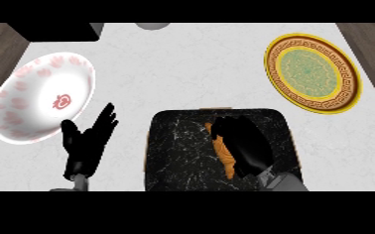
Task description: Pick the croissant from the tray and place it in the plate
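As my right hand lies over the croissant on the black marbled tray, the pick-up looks to be the step in hand, with the carry to the plate not yet begun. The croissant sits in the tray's right half. Only an orange strip shows along the hand's left edge, and the rest is hidden beneath it. Whether the hand has closed on the pastry or merely hovers above it, I cannot tell: black on black gives no outline.

My left hand rests open just left of the tray, fingers spread and pointing up. The gold-rimmed plate lies up and to the right, apart from the tray, and I take it for the target. A white dish with red marks lies at far left.

The next move, as I judge it, calls for a sure hold, a lift clear of the tray, then a swing right to the plate. The tray's near edge and my right forearm are cut off at the bottom.
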Robot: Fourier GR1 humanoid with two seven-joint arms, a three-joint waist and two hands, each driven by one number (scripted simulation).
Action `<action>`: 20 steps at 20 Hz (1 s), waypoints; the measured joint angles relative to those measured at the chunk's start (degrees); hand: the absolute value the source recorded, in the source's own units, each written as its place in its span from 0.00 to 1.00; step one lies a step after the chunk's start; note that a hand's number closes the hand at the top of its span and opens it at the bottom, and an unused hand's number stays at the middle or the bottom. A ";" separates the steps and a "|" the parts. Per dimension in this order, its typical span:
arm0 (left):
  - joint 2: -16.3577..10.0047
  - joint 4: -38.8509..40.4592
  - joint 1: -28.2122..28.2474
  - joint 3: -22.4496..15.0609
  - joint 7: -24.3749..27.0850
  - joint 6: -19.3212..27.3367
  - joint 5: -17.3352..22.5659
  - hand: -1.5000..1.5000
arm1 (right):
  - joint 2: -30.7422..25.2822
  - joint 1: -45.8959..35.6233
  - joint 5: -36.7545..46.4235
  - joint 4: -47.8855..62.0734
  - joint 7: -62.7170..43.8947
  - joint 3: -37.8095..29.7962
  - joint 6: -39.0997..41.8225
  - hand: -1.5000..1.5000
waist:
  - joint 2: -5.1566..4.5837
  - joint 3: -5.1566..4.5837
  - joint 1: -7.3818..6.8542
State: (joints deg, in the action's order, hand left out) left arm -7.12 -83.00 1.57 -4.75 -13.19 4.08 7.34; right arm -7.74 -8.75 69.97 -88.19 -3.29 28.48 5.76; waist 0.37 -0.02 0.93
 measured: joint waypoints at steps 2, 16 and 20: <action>-0.35 -0.20 0.29 0.61 0.05 -0.16 0.38 0.50 | 0.91 5.20 -2.88 -4.25 0.23 -0.61 -2.76 1.00 | 0.05 0.04 0.53; 0.84 0.82 -0.02 0.05 0.70 -0.09 -0.54 0.50 | 2.12 23.58 -21.92 -29.89 1.06 -11.92 -15.40 1.00 | -0.28 0.05 -0.16; 0.60 0.56 -0.39 0.15 0.41 -0.66 -0.52 0.50 | 1.89 20.55 -32.26 -26.88 3.25 -21.25 -15.82 1.00 | -0.37 0.07 -0.66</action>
State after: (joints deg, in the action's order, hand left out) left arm -6.51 -82.43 1.18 -4.61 -12.78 3.42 6.82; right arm -5.85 11.80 37.71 -115.07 -0.04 7.23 -10.06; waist 0.00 0.04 0.27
